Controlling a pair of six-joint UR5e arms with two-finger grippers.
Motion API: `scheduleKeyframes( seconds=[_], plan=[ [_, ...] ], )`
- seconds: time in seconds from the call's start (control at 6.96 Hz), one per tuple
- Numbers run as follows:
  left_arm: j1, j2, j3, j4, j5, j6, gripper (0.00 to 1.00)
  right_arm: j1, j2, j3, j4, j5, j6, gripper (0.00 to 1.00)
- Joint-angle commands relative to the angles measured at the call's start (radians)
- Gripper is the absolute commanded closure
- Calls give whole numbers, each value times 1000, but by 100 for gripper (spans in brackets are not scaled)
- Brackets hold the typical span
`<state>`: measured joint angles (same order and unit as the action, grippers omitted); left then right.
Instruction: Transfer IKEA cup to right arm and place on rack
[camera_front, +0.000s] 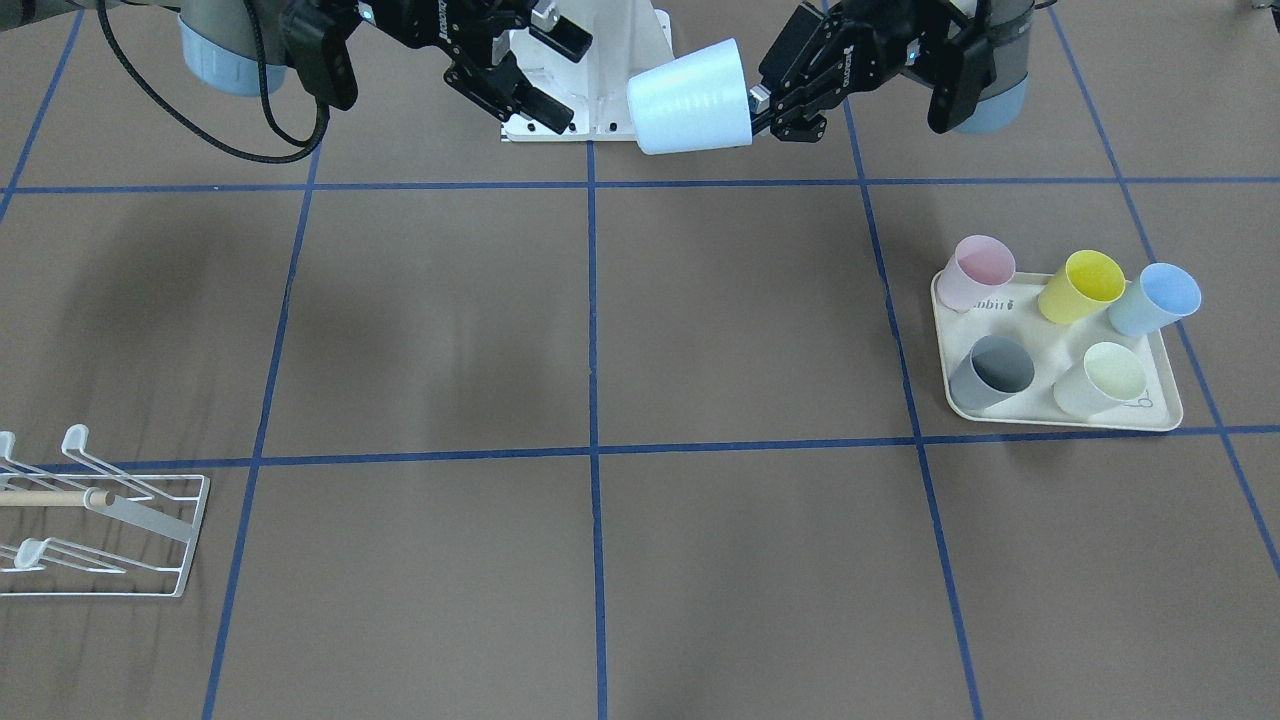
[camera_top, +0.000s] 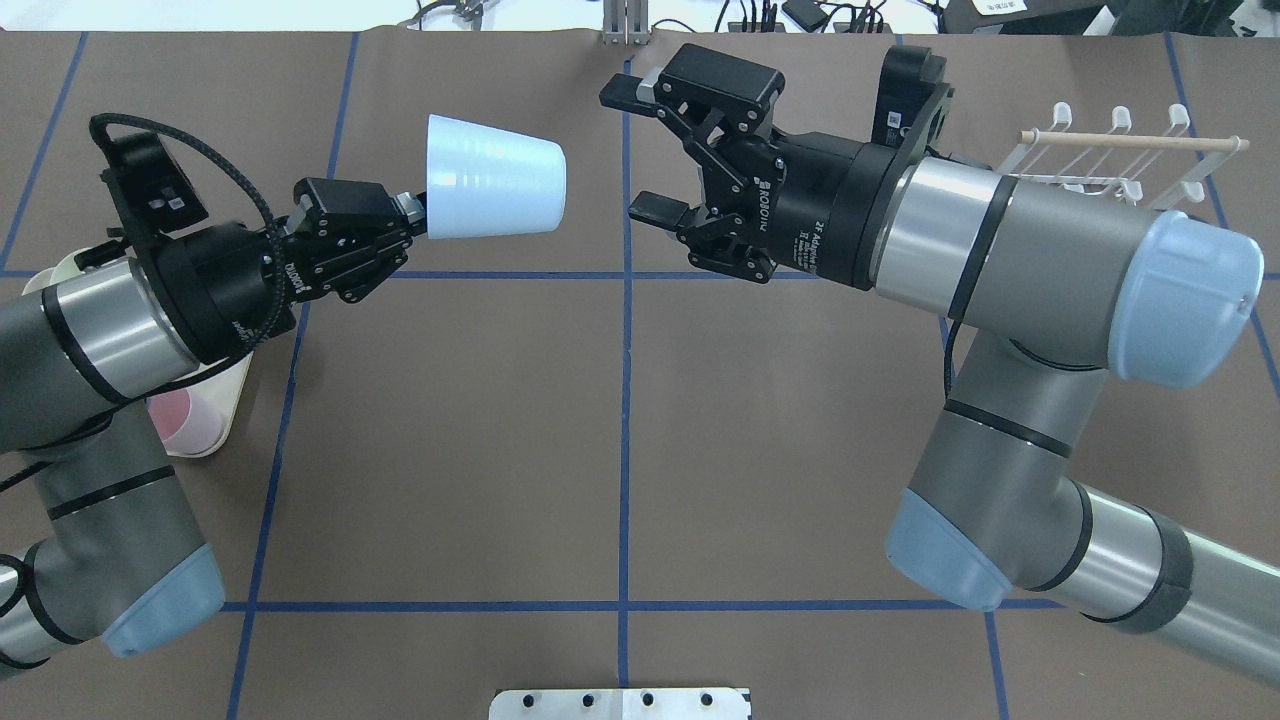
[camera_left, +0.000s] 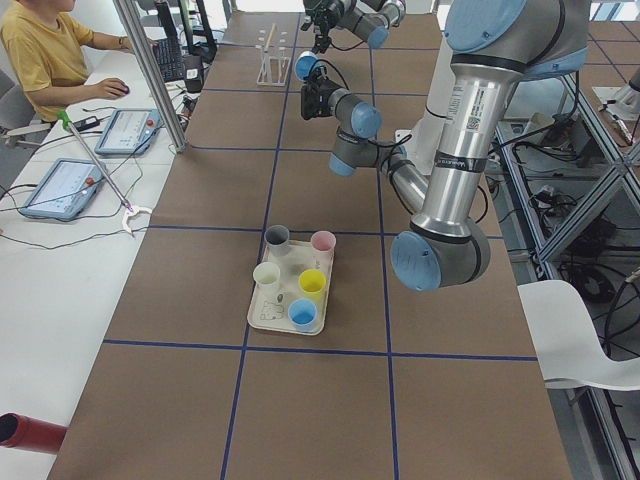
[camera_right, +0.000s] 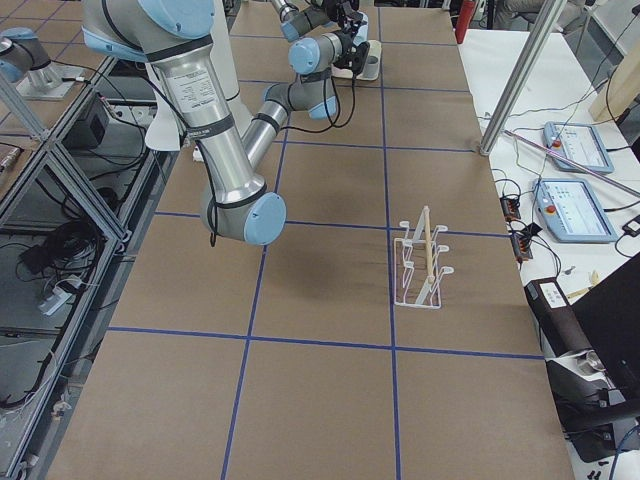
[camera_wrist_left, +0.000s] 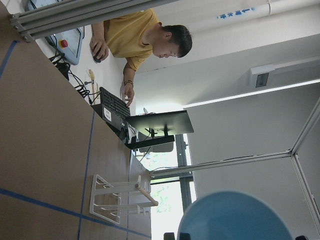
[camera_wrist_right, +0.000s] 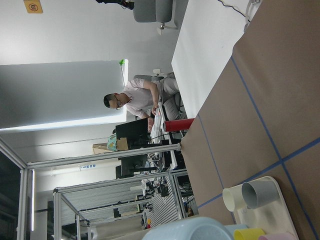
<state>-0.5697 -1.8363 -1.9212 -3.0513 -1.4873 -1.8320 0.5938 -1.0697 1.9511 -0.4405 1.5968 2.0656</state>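
1. Surface: the table (camera_top: 450, 450) has a plain brown covering. Blue tape lines (camera_top: 627, 420) divide it into large squares.
2. Room: the camera at the robot's left end shows a white bench running along the table's far side. A person (camera_left: 40, 50) in a yellow top sits there, one hand on a mouse. Two flat pendants (camera_left: 125, 130) with red buttons lie on the bench, and aluminium posts stand beside them.
3. Overhead view, 9 o'clock edge: a cream tray (camera_front: 1060, 421) lies flat, largely hidden under the left arm. The front-facing camera shows five upright cups on it: pink (camera_front: 975, 272), yellow (camera_front: 1080, 287), blue (camera_front: 1155, 298), grey (camera_front: 990, 372) and pale green (camera_front: 1100, 378).
4. About 11 o'clock from the table's centre: the left gripper (camera_top: 408, 213) is pinched tight on the rim of the pale blue cup (camera_top: 495, 190). The cup is held clear of the table on its side, mouth towards this gripper and base pointing to 3 o'clock.
5. At 3 o'clock of the cup: the right gripper (camera_top: 640, 150) faces the cup's base with its jaws spread wide and grasps nothing. Its fingertips are near the base but not touching it.
6. At 2 o'clock: the rack (camera_top: 1110, 160), white wire with a wooden rod through it, stands on the table. It is partly hidden behind the right arm and well apart from the cup.
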Motion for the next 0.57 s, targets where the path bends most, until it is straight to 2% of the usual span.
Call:
scheduleKeyframes(
  seconds=[0.0, 0.14, 0.43],
  plan=[
    [14, -1, 45, -166, -1, -65, 100, -2, -4, -23, 90, -6, -13, 1],
    [17, -3, 91, -251, -1, -87, 100, -2, -9, -34, 97, -2, -53, 1],
    [17, 5, 96, -255, -16, -78, 100, -2, -50, -28, 95, 20, -253, 3]
  ],
)
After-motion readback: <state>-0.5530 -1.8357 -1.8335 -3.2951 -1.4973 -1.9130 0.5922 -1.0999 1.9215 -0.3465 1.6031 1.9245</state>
